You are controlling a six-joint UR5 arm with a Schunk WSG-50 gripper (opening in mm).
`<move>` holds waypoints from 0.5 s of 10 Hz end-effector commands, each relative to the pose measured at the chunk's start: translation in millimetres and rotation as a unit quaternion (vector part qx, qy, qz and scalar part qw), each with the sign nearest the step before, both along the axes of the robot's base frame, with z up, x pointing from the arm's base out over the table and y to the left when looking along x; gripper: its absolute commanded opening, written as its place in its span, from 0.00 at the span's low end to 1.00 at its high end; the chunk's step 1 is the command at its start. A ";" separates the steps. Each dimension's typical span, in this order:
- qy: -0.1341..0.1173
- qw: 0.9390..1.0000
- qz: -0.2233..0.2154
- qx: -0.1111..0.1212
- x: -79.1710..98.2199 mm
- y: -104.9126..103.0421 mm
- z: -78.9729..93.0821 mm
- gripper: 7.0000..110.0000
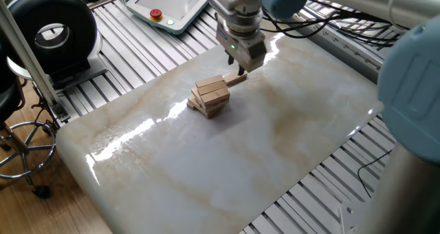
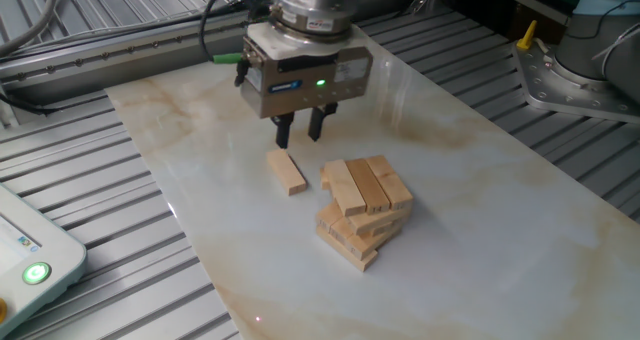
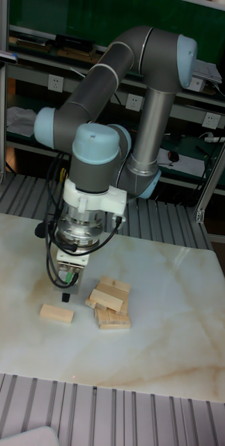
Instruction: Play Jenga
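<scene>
The Jenga stack (image 1: 210, 96) (image 2: 365, 210) (image 3: 110, 304) is a small pile of tan wooden blocks in crosswise layers on the marble table (image 1: 206, 172). One loose block (image 1: 236, 78) (image 2: 287, 171) (image 3: 56, 313) lies flat on the table beside the stack. My gripper (image 1: 237, 62) (image 2: 300, 130) (image 3: 60, 290) hangs above and just behind the loose block, clear of it. It is open, with a narrow gap and nothing between its dark fingers (image 2: 283, 132).
A teach pendant (image 1: 172, 3) with a red button lies on the slatted frame behind the table. A black round device (image 1: 48, 31) stands at the far left. A grey machine base (image 2: 585, 70) sits off the table's right side. A lit green button (image 2: 35, 273) is nearby.
</scene>
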State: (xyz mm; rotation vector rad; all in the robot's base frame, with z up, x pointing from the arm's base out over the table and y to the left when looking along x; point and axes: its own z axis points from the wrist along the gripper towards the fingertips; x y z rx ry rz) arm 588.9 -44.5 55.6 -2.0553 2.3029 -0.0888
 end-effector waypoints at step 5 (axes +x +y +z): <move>0.004 0.999 -0.053 0.004 5.7 61.3 2.6 0.36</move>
